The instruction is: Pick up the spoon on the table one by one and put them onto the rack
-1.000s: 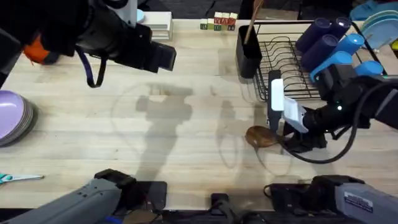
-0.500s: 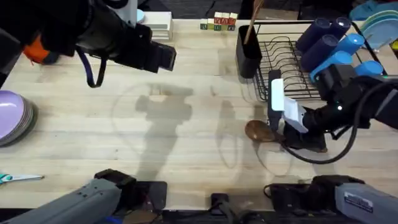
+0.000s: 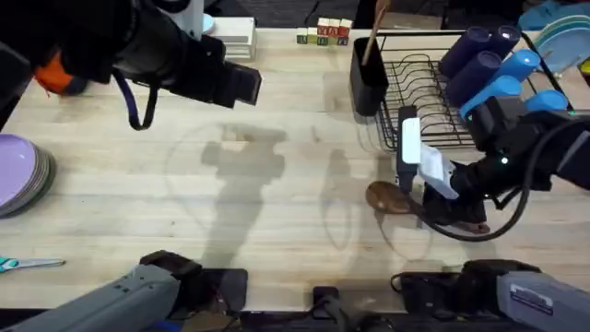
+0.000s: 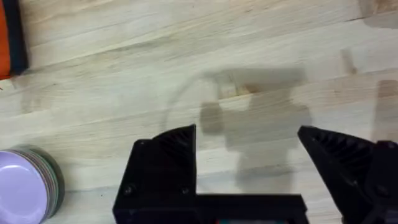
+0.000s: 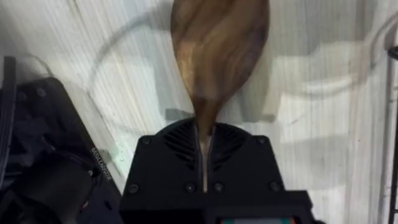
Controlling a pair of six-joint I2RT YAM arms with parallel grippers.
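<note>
Overhead: dark glossy spoon (image 3: 392, 199), oval bowl, low over the pale grained bench (image 3: 277, 184) just before the black wire rack (image 3: 429, 111); bowl has shifted slightly since a second ago, suggesting the lift is starting. Tan spoon (image 3: 373, 32) stands in the caddy (image 3: 369, 78).

Left wrist: left end effector (image 4: 249, 158) spread wide, empty.

Right wrist: right end effector (image 5: 204, 146) clamped on the spoon's neck.

Overhead faces forward-down; right wrist view hugs the table (image 3: 277, 184).
</note>
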